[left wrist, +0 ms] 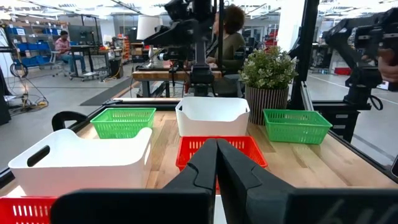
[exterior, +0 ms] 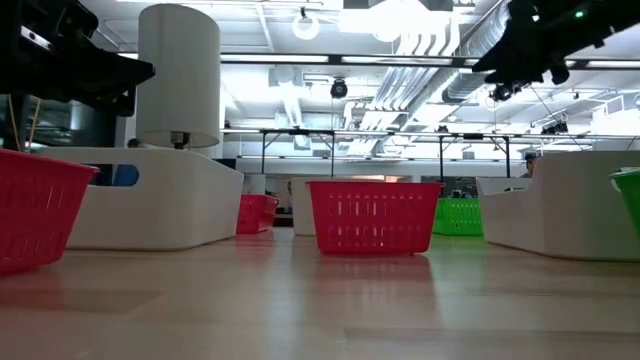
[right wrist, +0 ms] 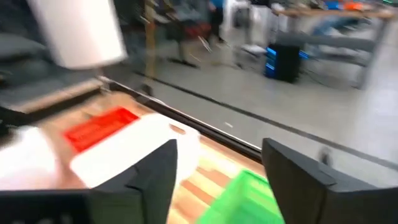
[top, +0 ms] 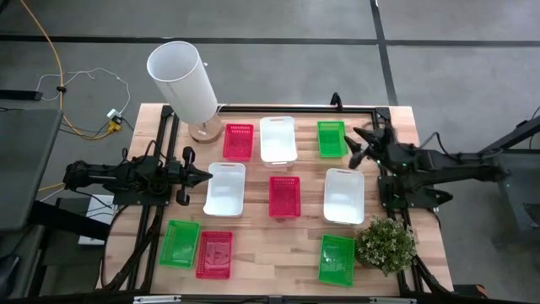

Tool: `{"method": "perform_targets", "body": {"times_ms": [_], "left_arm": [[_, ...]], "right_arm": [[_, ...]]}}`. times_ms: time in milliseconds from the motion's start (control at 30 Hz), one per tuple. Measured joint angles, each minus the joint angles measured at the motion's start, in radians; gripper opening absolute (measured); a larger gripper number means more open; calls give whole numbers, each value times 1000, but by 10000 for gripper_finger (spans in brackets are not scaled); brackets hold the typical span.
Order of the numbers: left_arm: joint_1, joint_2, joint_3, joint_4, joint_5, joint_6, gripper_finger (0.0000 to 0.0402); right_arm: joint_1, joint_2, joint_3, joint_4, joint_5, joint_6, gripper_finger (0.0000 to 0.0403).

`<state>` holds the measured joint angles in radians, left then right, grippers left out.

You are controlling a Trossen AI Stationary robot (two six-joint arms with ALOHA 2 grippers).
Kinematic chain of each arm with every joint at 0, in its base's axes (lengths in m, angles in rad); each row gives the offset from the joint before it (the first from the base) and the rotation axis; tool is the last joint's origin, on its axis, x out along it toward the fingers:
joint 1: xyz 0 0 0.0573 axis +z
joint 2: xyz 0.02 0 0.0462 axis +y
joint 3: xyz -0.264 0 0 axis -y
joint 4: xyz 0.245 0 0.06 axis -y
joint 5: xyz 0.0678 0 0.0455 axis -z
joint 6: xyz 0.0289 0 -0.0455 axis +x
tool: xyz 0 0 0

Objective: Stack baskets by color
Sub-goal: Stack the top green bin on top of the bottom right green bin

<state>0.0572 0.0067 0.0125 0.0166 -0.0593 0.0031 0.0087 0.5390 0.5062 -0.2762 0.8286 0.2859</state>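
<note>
Right gripper (top: 359,145) is the one I have at work, and its fingers (right wrist: 297,180) stand wide apart with nothing between them. Taking the potted plant (top: 386,244) at the table's near right corner as my landmark, this gripper hovers toward the far edge from it, just beside the far green basket (top: 331,138); my right wrist view looks down on that basket's rim between the open fingers. I cannot tell from the overhead view whether a fingertip touches it.

My left gripper (top: 202,176) waits on the opposite side of the table from the plant, fingers pressed together and empty, its tip just beside the left white basket (top: 225,187).

As I read the baskets off the plant: the right white basket (top: 343,195) lies just beyond it, and a green basket (top: 337,258) sits right beside it toward the table's middle. The middle red basket (top: 284,196) sits between the two white ones. Farther back, in a row with the far green basket, are the far white basket (top: 278,138) and the far red basket (top: 238,141). Along the near edge, well apart from the plant, a green basket (top: 180,243) and a red basket (top: 214,254) lie side by side, touching or nearly so. None of the nine is stacked on another.

Tall white cylinder (top: 184,81) stands at the far left corner, diagonally opposite the plant.
</note>
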Motion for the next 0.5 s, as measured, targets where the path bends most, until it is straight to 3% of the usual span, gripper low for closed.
{"method": "perform_targets", "body": {"times_ms": [133,400,500], "left_arm": [[0,0,0,0,0,0,0],[0,0,0,0,0,0,0],[0,0,0,0,0,0,0]], "right_arm": [[-131,111,85,-142,-27,95,250],[-476,344,126,-241,-317,185,252],[-552,415,126,-235,-365,180,252]]}}
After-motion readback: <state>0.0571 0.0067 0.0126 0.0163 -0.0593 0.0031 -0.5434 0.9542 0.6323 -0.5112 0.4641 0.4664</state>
